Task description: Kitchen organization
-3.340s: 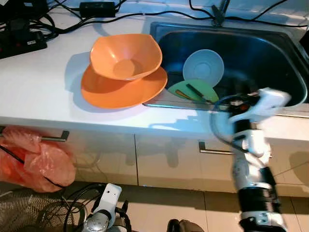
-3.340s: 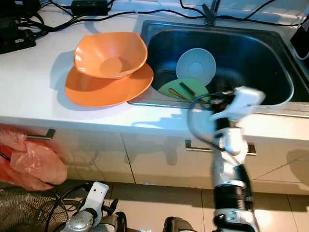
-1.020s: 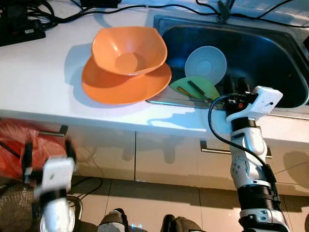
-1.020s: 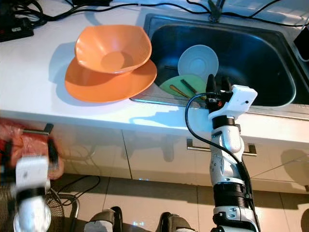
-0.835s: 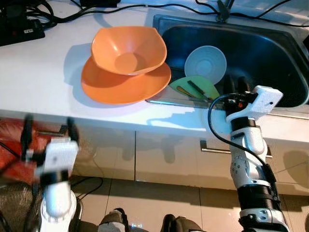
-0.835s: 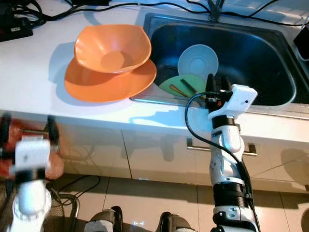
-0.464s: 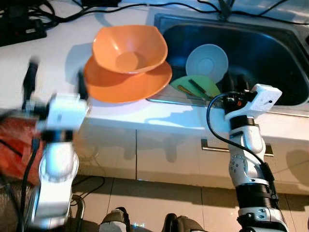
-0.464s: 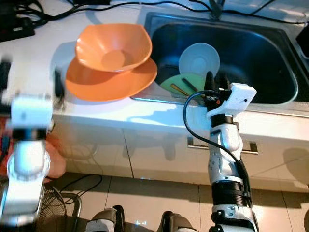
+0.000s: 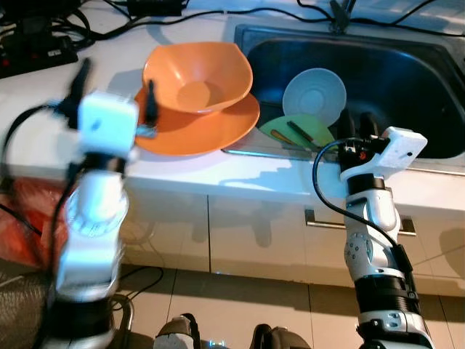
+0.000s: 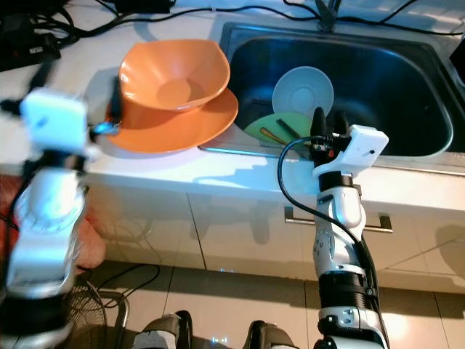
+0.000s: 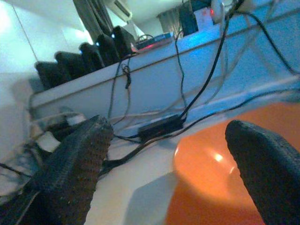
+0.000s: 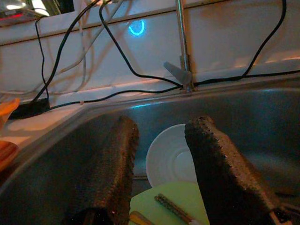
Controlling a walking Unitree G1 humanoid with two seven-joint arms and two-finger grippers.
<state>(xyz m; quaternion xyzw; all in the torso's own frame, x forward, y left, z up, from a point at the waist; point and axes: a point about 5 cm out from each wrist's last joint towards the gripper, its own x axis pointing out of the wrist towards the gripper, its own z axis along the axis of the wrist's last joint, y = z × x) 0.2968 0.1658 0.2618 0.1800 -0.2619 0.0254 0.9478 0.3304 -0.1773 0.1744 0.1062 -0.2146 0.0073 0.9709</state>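
An orange bowl (image 9: 196,76) rests in a wide orange plate (image 9: 218,127) on the white counter, left of the steel sink (image 9: 421,87). Inside the sink a pale blue-white dish (image 9: 314,93) leans up, with a green plate (image 9: 280,131) carrying thin utensils in front of it. My left gripper (image 9: 118,75) is open at the counter's front, just left of the orange plate; in the left wrist view the orange dishes (image 11: 234,164) lie at the right, partly behind the right one of its wide-spread fingers. My right gripper (image 9: 356,120) is open at the sink's front rim, pointing at the dishes inside and holding nothing.
Black cables and a power strip (image 9: 36,47) line the back of the counter. A faucet base (image 9: 341,11) stands behind the sink. A red plastic bag (image 9: 18,211) hangs below the counter on the left. Cabinet fronts with a handle (image 9: 320,219) lie below.
My left arm has risen from near the floor to counter height beside the orange plate. The right gripper has stayed at the sink's front rim.
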